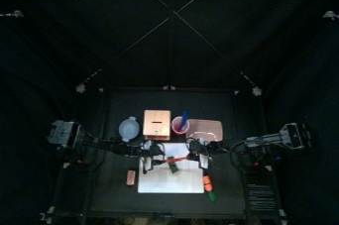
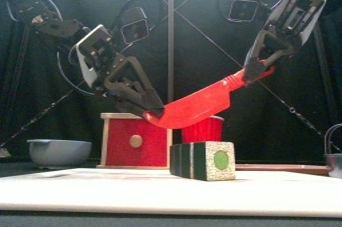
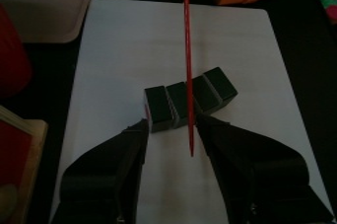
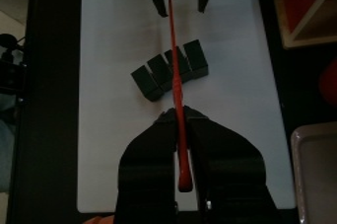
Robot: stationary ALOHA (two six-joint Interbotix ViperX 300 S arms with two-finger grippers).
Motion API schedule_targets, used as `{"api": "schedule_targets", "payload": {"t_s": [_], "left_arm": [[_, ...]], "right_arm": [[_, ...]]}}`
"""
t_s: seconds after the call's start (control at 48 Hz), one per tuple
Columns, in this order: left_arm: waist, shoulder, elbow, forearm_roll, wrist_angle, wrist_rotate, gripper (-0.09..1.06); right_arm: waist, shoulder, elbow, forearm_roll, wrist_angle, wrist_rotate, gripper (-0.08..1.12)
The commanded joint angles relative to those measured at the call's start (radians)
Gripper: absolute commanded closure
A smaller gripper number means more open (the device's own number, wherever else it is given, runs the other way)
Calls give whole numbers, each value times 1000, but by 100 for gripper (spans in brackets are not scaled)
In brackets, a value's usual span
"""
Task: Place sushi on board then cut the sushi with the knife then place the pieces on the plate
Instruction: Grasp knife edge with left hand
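Observation:
A dark green sushi roll [image 2: 203, 160] of blocks pressed together lies on the white cutting board [image 2: 120, 189], near its middle. My right gripper [image 2: 261, 68] is shut on the handle of the red toy knife [image 2: 207, 99]. The blade slants down to the left just above the roll and does not touch it. Seen from the right wrist, the blade [image 4: 172, 45] runs over the roll [image 4: 168, 70]. My left gripper [image 2: 144, 111] hangs open above the roll's left side, by the knife's tip. In the left wrist view its jaws stand either side of the knife's tip.
Behind the board stand the blue-grey bowl [image 1: 129, 128], the wooden box with a red drawer front [image 1: 159, 123], the red cup [image 1: 180, 125] and the pink tray [image 1: 205, 128]. Small toy foods lie left [image 1: 131, 176] and right [image 1: 209, 182] of the board.

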Motion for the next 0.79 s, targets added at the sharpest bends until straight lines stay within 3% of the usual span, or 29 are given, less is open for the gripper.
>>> {"api": "schedule_targets", "payload": {"t_s": [0.021, 0.417, 0.792], "left_arm": [[-3, -8, -21, 0, -3, 0, 20], [-5, 3, -28, -8, 0, 0, 23], [-9, 9, -29, -8, 8, -2, 44]], "right_arm": [[3, -14, -25, 0, -8, -2, 69], [3, -11, -31, 0, -18, -2, 69], [-3, -5, -28, 0, -29, 0, 69]]}}
